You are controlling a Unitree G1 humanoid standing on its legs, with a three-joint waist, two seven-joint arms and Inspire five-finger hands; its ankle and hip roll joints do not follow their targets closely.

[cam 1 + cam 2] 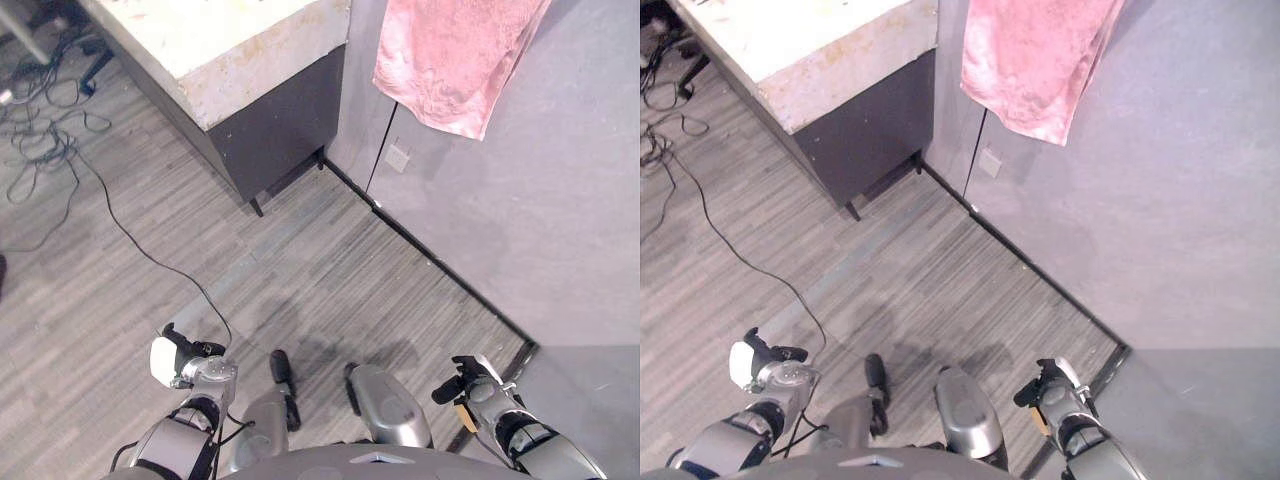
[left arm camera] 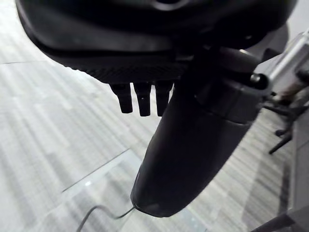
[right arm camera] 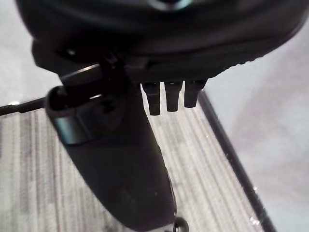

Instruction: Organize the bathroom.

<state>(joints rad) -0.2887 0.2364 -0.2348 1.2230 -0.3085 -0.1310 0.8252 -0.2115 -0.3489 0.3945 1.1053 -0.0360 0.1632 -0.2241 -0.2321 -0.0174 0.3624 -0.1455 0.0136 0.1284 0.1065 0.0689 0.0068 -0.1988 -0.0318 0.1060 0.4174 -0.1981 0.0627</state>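
A pink towel (image 1: 455, 60) hangs on the grey wall (image 1: 560, 220) at the far right, well above the floor. A pale, stained countertop (image 1: 230, 40) on a dark cabinet (image 1: 275, 130) stands to its left. My left hand (image 1: 185, 350) hangs low at the near left, its back under a white cover. At the near right, close to the wall, is my right hand (image 1: 455, 385). In the wrist views the fingers (image 2: 143, 99) of the left and the fingers (image 3: 171, 96) of the right are straight and hold nothing. Both hands are far from the towel.
Grey plank floor (image 1: 300, 270) spreads between me and the cabinet. A black skirting strip (image 1: 440, 265) runs along the foot of the wall. A white wall socket (image 1: 398, 157) sits under the towel. Tangled cables (image 1: 45, 140) lie on the floor at the far left.
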